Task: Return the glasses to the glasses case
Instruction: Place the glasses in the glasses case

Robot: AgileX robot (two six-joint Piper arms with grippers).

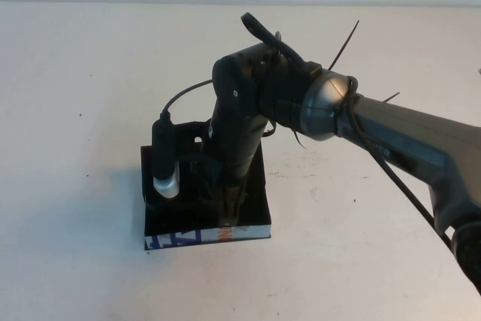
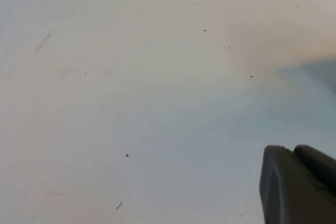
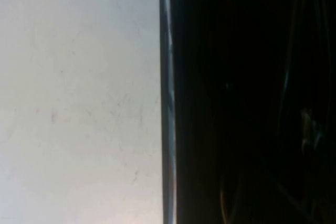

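Right end effector (image 1: 228, 212) lowered inside glasses case (image 1: 255, 186); grip state and glasses hidden. Judged placing step; next: release, retract upward. Left end effector (image 2: 299, 184) away from case, state unclear.

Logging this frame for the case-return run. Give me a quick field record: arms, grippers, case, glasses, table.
right arm: reaches in from the right, wrist pointing down into the glasses case
right gripper: down inside the case near its patterned front edge; finger state not visible
left gripper: over bare table, outside the high view; only a dark finger edge shows
glasses case: open, black interior
glasses: not identifiable; case interior is dark and blocked by the arm
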